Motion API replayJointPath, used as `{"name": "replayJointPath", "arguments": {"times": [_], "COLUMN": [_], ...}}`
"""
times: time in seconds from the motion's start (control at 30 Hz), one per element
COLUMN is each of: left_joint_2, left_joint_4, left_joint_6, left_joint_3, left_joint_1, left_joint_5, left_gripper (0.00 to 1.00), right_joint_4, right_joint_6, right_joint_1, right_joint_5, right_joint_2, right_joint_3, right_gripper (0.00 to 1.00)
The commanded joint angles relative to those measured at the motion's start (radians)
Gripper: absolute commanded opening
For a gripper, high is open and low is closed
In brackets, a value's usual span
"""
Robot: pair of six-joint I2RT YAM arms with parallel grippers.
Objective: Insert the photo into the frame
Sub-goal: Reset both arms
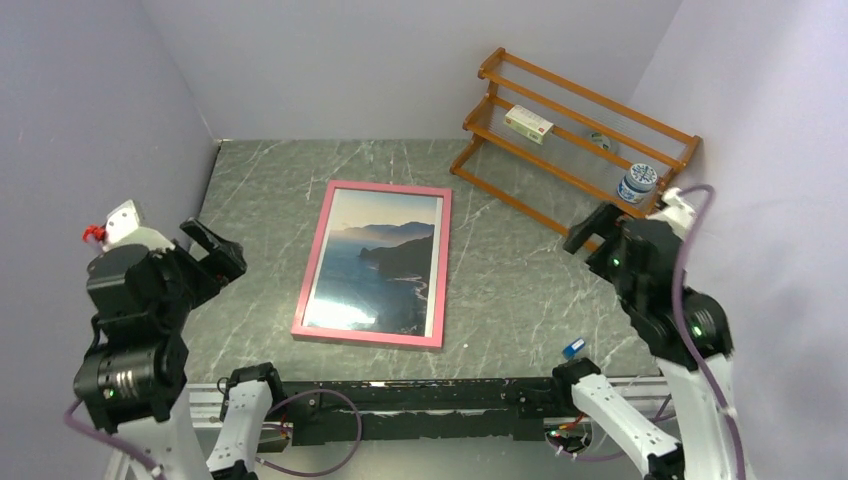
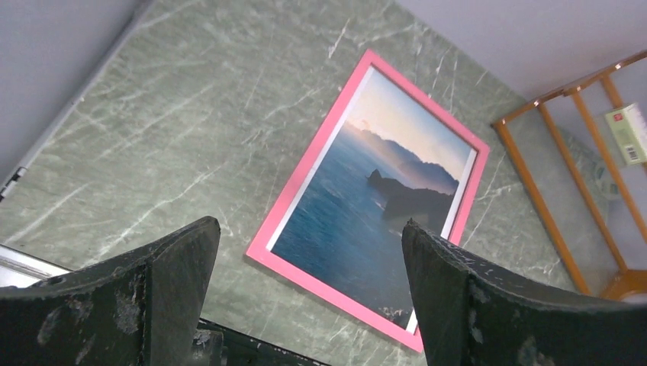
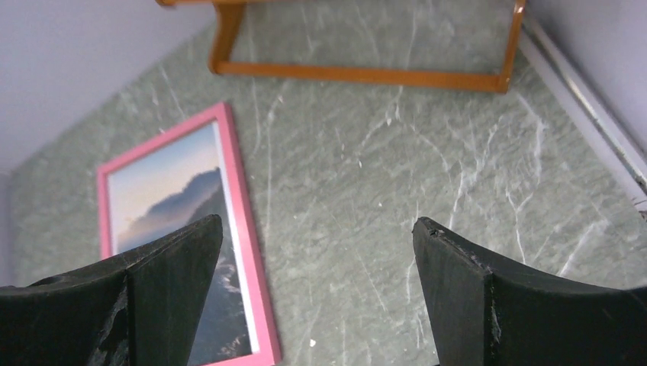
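The pink frame lies flat, front up, in the middle of the grey marble table, with the photo of sea and cliffs showing inside it. Both wrist views catch them from above: frame with photo, frame with photo. My left gripper hangs high at the table's left side, open and empty, well clear of the frame. My right gripper hangs high at the right side, also open and empty. Left fingers and right fingers stand wide apart.
An orange wooden rack stands at the back right, holding a small box and a blue-and-white jar. Lilac walls close in the table on three sides. A black rail runs along the near edge.
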Motion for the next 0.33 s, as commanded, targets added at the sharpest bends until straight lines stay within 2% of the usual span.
{"name": "replayJointPath", "arguments": {"times": [0.0,0.13,0.3], "left_joint_2": [-0.005,-0.008,-0.022], "left_joint_4": [-0.09,-0.128,-0.13], "left_joint_6": [0.021,0.03,0.029], "left_joint_3": [0.114,0.16,0.146], "left_joint_1": [-0.003,-0.003,-0.003], "left_joint_5": [-0.045,-0.082,-0.081], "left_gripper": [0.94,0.94,0.94], "right_joint_4": [-0.09,-0.136,-0.165], "right_joint_6": [0.018,0.05,0.05], "right_joint_1": [-0.001,-0.001,-0.003], "right_joint_5": [0.079,0.111,0.093], "right_joint_2": [-0.075,-0.113,-0.126], "right_joint_3": [0.099,0.126,0.12], "right_gripper": [0.99,0.99,0.99]}}
